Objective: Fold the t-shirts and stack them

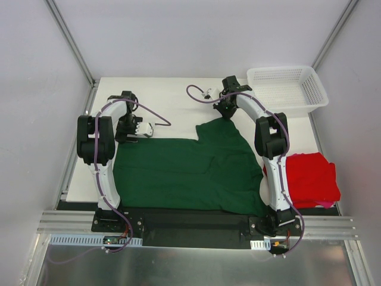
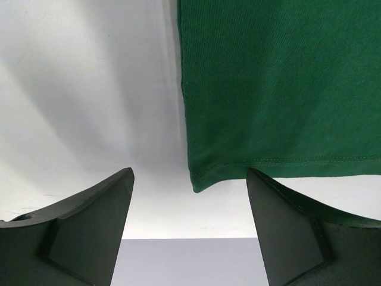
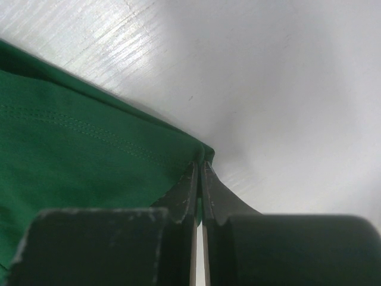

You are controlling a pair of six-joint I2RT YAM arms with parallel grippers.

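My right pincer (image 3: 200, 165) is pressed together on a hemmed corner of the green shirt (image 1: 184, 173), at about 1 o'clock on the cloth in the top view. My left pincer (image 2: 189, 173) stands spread and low at the 10 o'clock corner. That corner lies between its fingers, ungripped.

I judge the step to be taking both far corners for the first fold, and it is half done. Next the left should close on its corner (low enough to catch the hem, not just the table (image 1: 166, 95)). Then both can lift and carry the edge toward 6 o'clock.

The green shirt lies flat mid-table, its long axis running 9 to 3. I cannot tell which way the collar points. The red shirt (image 1: 309, 179) sits bunched at 3 o'clock, well apart from both pincers.
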